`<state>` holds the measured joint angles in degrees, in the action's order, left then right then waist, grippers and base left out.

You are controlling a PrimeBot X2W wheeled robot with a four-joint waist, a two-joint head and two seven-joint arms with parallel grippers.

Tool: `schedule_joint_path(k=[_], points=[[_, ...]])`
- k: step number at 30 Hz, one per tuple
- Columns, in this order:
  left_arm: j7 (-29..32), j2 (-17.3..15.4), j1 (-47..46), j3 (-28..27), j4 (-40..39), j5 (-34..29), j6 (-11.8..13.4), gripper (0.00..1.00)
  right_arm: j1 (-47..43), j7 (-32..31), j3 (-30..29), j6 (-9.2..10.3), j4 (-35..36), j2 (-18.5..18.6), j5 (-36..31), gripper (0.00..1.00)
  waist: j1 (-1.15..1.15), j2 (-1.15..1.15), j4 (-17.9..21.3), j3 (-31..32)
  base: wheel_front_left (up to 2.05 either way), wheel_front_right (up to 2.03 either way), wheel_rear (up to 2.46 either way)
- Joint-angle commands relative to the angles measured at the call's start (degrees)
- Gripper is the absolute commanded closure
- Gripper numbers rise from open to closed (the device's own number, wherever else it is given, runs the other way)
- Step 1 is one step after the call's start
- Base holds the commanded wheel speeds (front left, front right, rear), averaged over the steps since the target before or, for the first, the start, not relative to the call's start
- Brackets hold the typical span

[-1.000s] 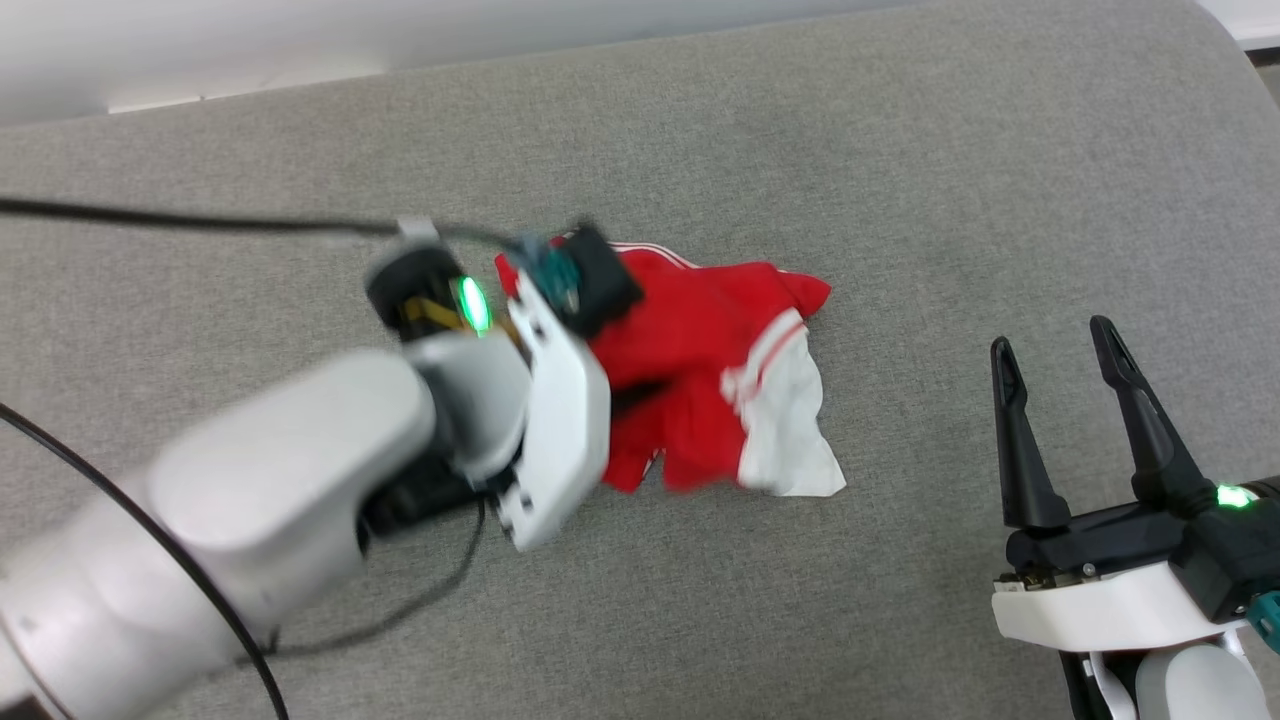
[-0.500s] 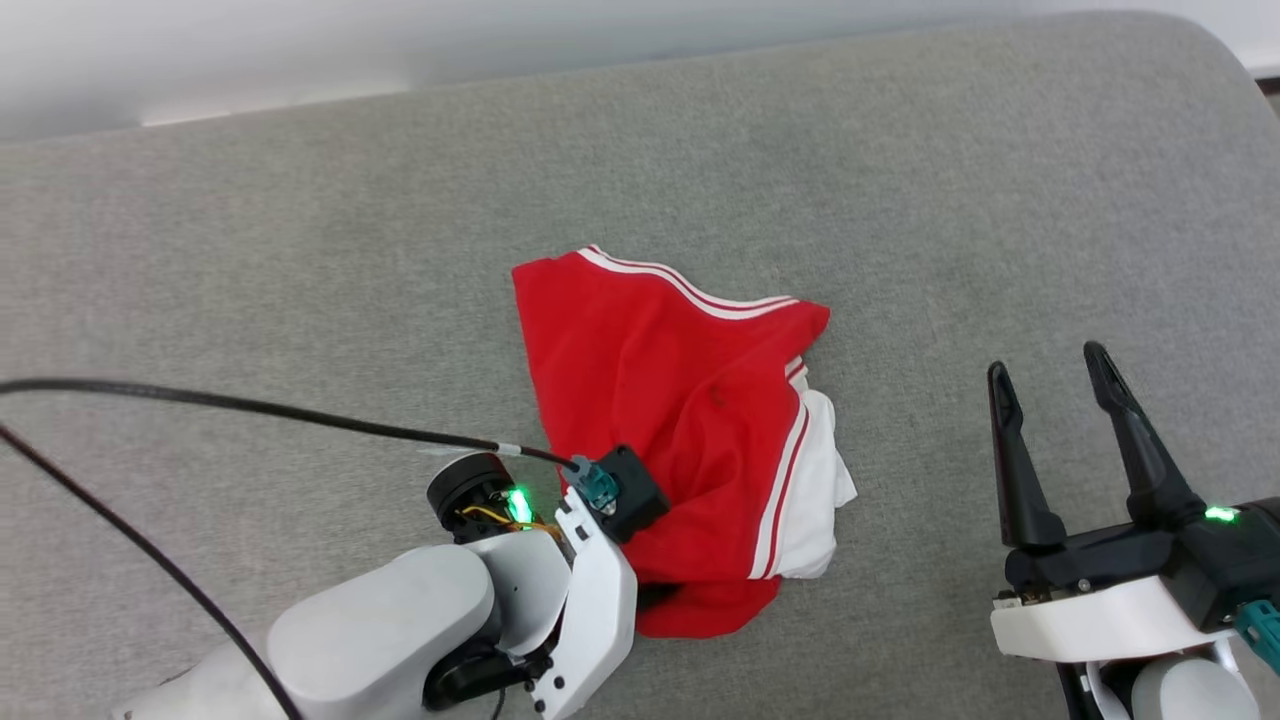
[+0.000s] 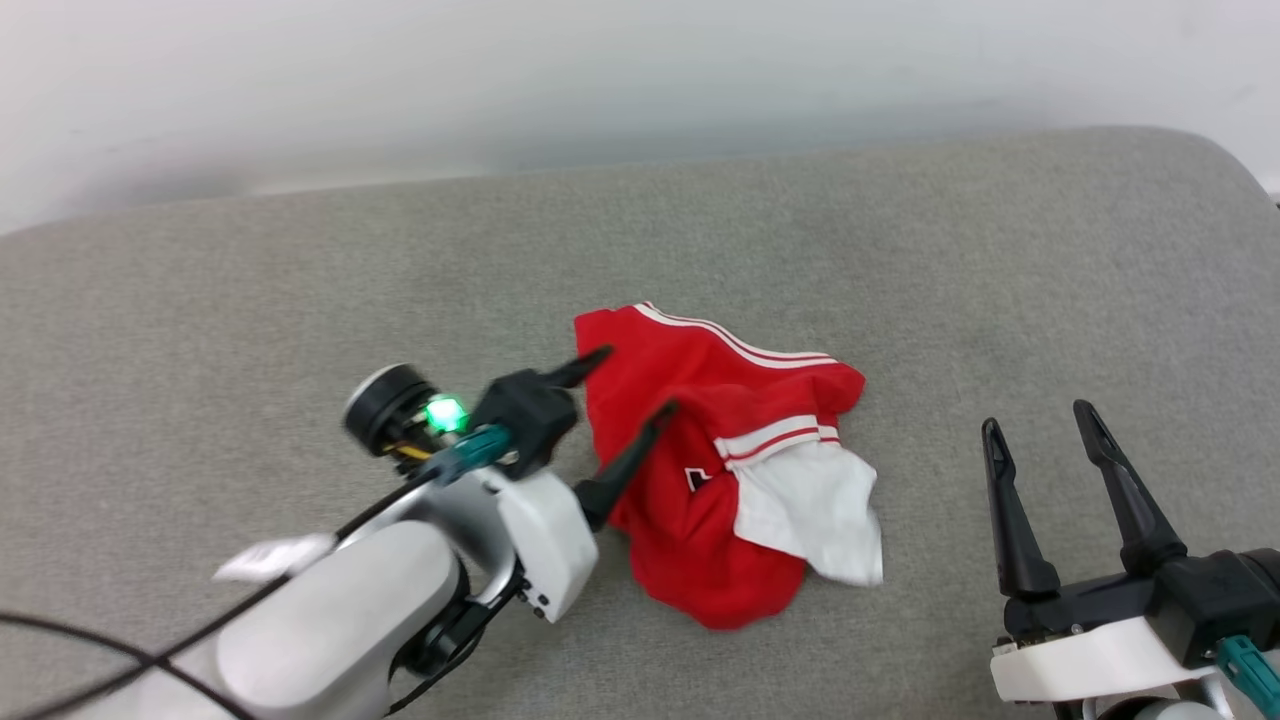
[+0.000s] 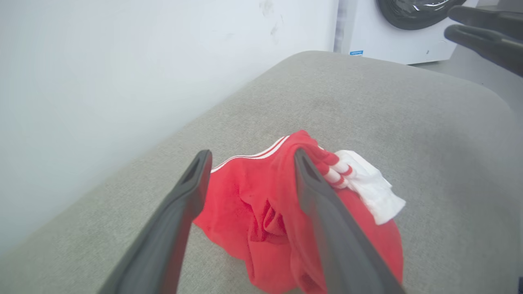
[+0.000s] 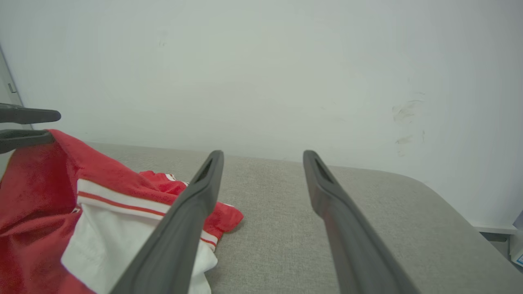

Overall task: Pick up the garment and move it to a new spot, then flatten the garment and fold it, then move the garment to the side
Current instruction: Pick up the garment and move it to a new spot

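The garment (image 3: 690,570) lies bunched on the grey padded surface (image 3: 900,250), red with a white sleeve (image 3: 810,510) and striped trim uppermost. My left gripper (image 3: 635,382) is open at the garment's left edge, fingers pointing right over it. In the left wrist view a red fold of the garment (image 4: 245,196) hangs over one finger (image 4: 322,204) of the left gripper (image 4: 249,157). My right gripper (image 3: 1040,430) stands open to the right of the garment, apart from it, with nothing between its fingers. The right wrist view has the garment (image 5: 36,183) at the left of the right gripper (image 5: 261,155).
A pale wall (image 3: 640,80) runs behind the padded surface. A white washing machine (image 4: 392,28) stands beyond the surface's far end in the left wrist view. Black cables (image 3: 380,510) trail from my left arm. Bare grey padding surrounds the garment.
My left gripper has opened and let go of the garment after drawing it nearer. The garment now lies more bunched, with a fold over one finger. The head camera has shifted.
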<state>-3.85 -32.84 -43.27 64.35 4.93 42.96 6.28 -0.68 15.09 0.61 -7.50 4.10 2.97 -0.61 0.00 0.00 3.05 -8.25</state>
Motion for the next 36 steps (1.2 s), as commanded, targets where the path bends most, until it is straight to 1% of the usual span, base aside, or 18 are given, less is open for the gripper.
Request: schedule_joint_path(k=[1,6,9,12,15,17,19,22,26,31,36], points=[[-2.5,-0.4,2.2,-1.1,-0.6,-0.7,2.6,0.00,-0.8,0.1,0.0,0.03,-0.1,-0.2,-0.5,0.00,0.00,0.00,-0.9,1.0,0.00,0.00,0.00],[-9.1,-2.2,7.3,-5.4,-0.9,-2.0,11.5,0.00,-1.6,0.1,0.2,0.03,-0.2,-0.2,0.0,0.00,0.00,0.00,-1.7,2.1,0.00,0.00,0.00],[-10.8,-2.4,11.2,-9.4,-1.9,-1.3,15.9,0.00,-2.0,0.1,0.1,0.03,-0.3,-0.2,0.1,0.00,0.00,0.00,-2.1,2.6,0.00,0.00,0.00],[-11.4,-2.7,15.1,-14.2,-3.3,-3.0,19.9,0.00,-2.2,0.1,0.0,0.03,-0.4,-0.2,0.1,0.00,0.00,0.00,-2.5,2.8,0.00,0.00,0.00],[-11.4,-1.3,20.4,-20.0,-6.3,-6.5,23.0,0.00,-2.5,0.1,-0.3,0.03,-0.5,-0.1,0.2,0.00,0.00,0.00,-2.8,3.0,0.00,0.00,0.00],[-11.3,-0.4,23.8,-23.8,-7.7,-9.1,24.3,0.00,-2.7,0.1,-0.3,0.03,-0.6,-0.1,0.3,0.00,0.00,0.00,-3.0,3.1,0.00,0.00,0.00],[-11.3,1.2,27.2,-27.3,-8.7,-11.6,25.2,0.00,-2.7,0.1,-0.4,0.03,-0.9,-0.1,0.4,0.00,0.00,0.00,-3.1,3.2,0.00,0.00,0.00],[-11.3,3.6,31.9,-32.3,-9.1,-15.0,25.4,0.00,-2.8,0.1,-0.3,0.03,-1.2,-0.1,0.5,0.00,0.00,0.00,-3.1,3.3,0.00,0.00,0.00],[-11.4,7.1,37.2,-37.5,-9.6,-19.1,23.5,0.00,-3.1,0.1,-0.4,0.03,-1.7,-0.1,1.0,0.00,0.00,0.00,-3.0,3.6,0.00,0.00,0.00],[-11.4,11.4,42.4,-42.3,-10.0,-23.1,20.3,0.00,-3.4,0.1,-0.6,0.03,-2.3,-0.1,1.8,0.00,0.00,0.00,-2.8,4.0,0.00,0.00,0.00],[-11.4,15.1,45.9,-46.3,-8.9,-26.4,16.3,0.00,-4.0,0.1,-0.9,0.03,-3.0,-0.1,3.6,0.00,0.00,0.00,-2.8,4.4,0.00,0.00,0.00]])
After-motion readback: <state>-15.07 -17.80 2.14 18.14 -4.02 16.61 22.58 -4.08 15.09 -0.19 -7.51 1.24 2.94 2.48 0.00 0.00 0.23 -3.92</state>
